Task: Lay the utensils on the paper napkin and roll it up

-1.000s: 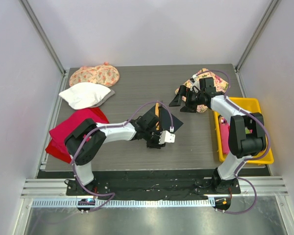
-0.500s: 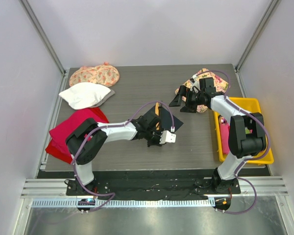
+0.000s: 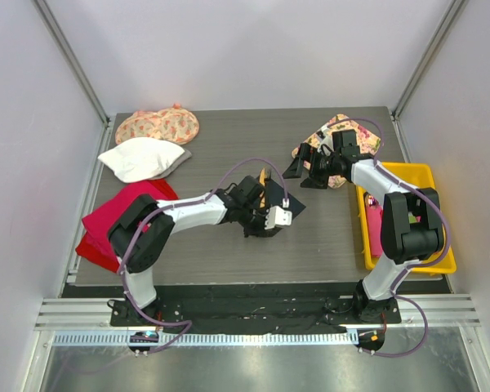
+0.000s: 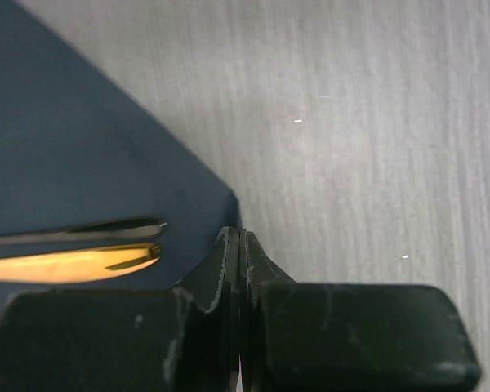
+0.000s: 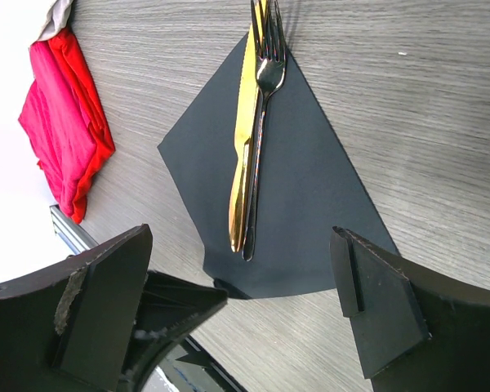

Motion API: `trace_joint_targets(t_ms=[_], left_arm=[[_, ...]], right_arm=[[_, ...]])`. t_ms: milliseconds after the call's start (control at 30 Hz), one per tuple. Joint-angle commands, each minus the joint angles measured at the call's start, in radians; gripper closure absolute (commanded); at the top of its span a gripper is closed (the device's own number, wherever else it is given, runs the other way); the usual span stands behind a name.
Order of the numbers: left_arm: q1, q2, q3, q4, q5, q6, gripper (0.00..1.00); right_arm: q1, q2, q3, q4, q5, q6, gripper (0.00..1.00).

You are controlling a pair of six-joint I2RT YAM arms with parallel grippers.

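Utensils [image 5: 245,139] parallel along napkin [image 5: 310,204] diagonal, fork tines past corner.

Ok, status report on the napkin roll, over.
Left claw shut on a corner of the paper napkin. Right claw open, off to the side. Utensils lying side by side on the napkin. Nothing blocking.

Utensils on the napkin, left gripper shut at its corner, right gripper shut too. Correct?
No, the right gripper is open: the right wrist view shows its fingers wide apart. The rest holds: utensils on the napkin, left gripper shut at its corner.
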Motion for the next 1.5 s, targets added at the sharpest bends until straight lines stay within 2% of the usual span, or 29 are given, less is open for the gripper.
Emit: trace_joint_targets(t_ms=[0, 433, 1333, 1433, 1467], left_arm=[[0.038, -0.023, 0.064, -0.024, 0.027, 0.002, 1.00], [0.075, 0.028, 0.166, -0.030, 0.041, 0.013, 1.00], [0.147, 0.117, 0.215, 0.086, 0.020, -0.038, 1.00], [0.150, 0.123, 0.215, 0.102, 0.016, -0.043, 1.00], [0.150, 0.125, 0.215, 0.105, 0.016, -0.044, 1.00]], right_arm=[[-0.005, -0.015, -0.001, 0.035, -0.013, 0.010, 0.00], [-0.003, -0.005, -0.004, 0.038, -0.018, 0.012, 0.00], [-0.003, 0.025, -0.015, 0.041, -0.029, 0.029, 0.00], [-0.005, 0.027, -0.027, 0.044, -0.043, 0.035, 0.09], [-0.005, 0.027, -0.033, 0.047, -0.047, 0.046, 0.19]])
